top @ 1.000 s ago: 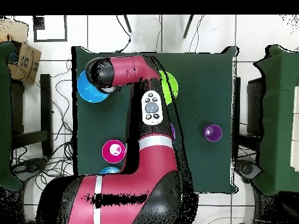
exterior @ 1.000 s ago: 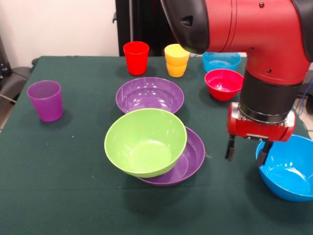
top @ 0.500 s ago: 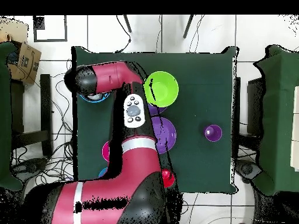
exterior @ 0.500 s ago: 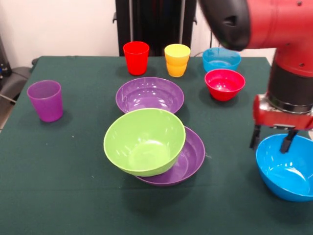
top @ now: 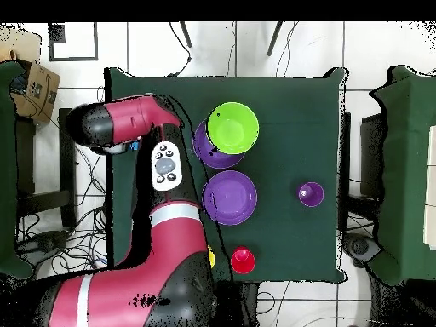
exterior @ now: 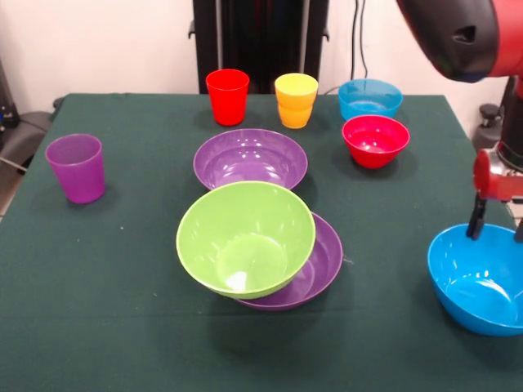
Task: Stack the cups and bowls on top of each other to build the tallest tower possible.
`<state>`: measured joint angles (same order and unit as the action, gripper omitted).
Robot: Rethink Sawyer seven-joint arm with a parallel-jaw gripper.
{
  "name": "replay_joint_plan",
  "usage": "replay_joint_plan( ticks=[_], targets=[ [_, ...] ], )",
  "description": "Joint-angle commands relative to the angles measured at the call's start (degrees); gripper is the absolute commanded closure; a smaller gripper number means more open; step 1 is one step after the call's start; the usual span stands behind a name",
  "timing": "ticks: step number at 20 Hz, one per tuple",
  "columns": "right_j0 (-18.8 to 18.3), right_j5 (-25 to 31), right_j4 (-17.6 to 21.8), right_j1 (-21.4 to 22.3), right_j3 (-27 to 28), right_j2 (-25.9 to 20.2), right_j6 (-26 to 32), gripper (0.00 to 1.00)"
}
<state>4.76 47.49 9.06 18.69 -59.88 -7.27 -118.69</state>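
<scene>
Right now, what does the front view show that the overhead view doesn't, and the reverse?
Only the front view shows the gripper over the blue bowl, plus the red bowl, light blue bowl and yellow cup.

Only the overhead view shows the arm whole, covering those things.

Both show the green bowl tilted on one purple bowl, the other purple bowl, the red cup and the purple cup.

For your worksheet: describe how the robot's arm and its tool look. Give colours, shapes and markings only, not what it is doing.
The arm is thick and rounded, glossy red with black joint sections and a white band near its base. A white oval panel with dark buttons sits on one link. The tool hangs from a red block and ends in thin black fingers.
</scene>
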Motion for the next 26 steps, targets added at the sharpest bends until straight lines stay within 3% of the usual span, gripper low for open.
replay_joint_plan(
  ticks=[1,9,14,19,26],
  targets=[
    [0.8,0.6,0.8,-5.2,0.3,-1.3,-3.6,0.00],
    [1.7,-5.9,3.4,-14.0,7.9,0.5,-4.4,0.00],
    [0.6,-8.8,2.9,-11.4,2.8,0.6,-3.0,0.00],
    [0.3,-8.0,1.7,-9.2,0.6,1.0,-2.5,0.00],
    [1.8,-9.8,2.2,-15.5,8.2,3.0,-4.7,0.00]
  ],
)
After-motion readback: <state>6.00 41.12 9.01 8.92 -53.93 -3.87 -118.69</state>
